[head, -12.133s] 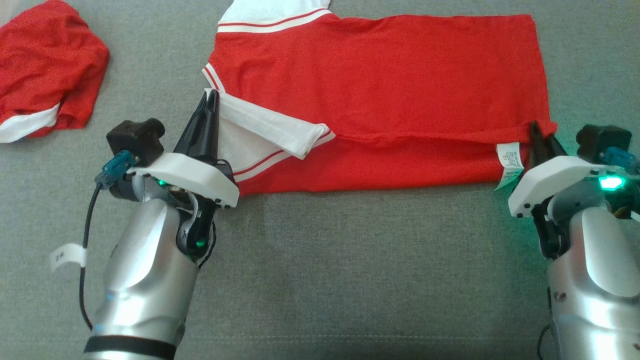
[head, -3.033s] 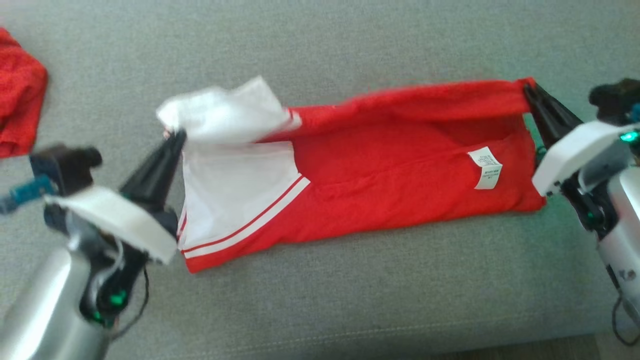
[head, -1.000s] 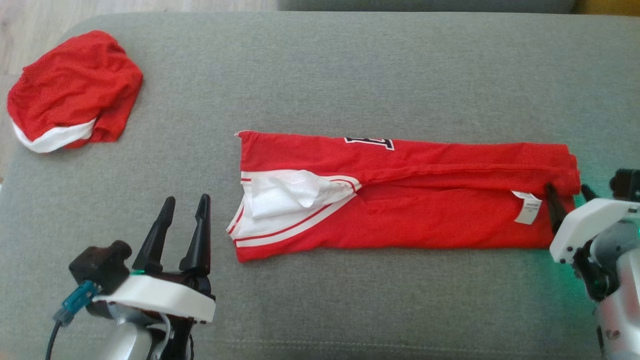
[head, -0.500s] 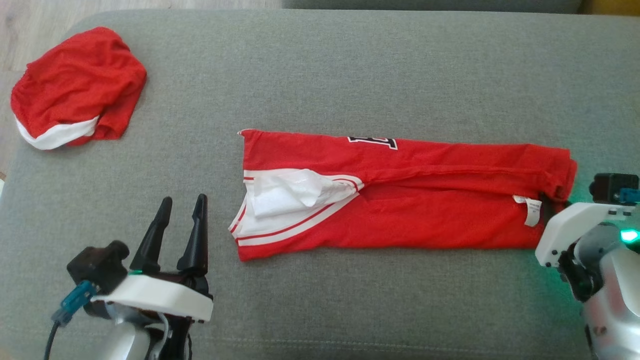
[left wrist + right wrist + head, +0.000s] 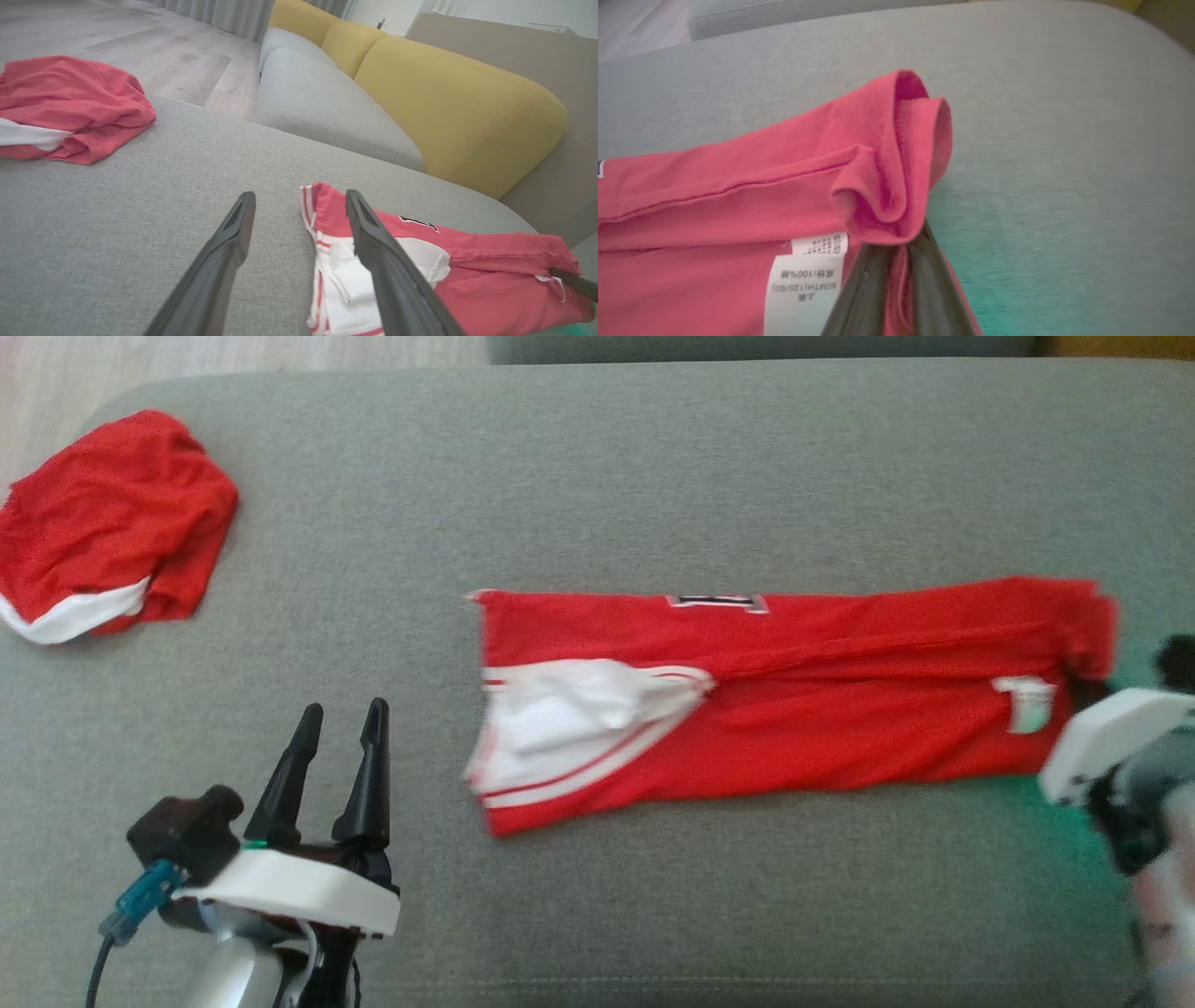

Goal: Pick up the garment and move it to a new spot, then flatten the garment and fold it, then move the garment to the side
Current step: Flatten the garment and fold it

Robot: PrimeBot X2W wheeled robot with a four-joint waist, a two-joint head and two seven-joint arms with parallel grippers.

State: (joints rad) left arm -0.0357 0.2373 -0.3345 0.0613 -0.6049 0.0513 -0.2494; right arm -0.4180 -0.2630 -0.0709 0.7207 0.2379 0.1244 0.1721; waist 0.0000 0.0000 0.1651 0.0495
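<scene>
Red white-trimmed jersey strip is not touched by left gripper, held wide open and empty near front edge of grey fabric cushion. Mid-cushion, strip's right end is clamped by right gripper; it should be carried low across, edges matched.

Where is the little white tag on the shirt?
In the head view, the white tag sits at the right end of the shirt, beside the right gripper.

Bright, even daylight; head view slightly motion-blurred.
</scene>
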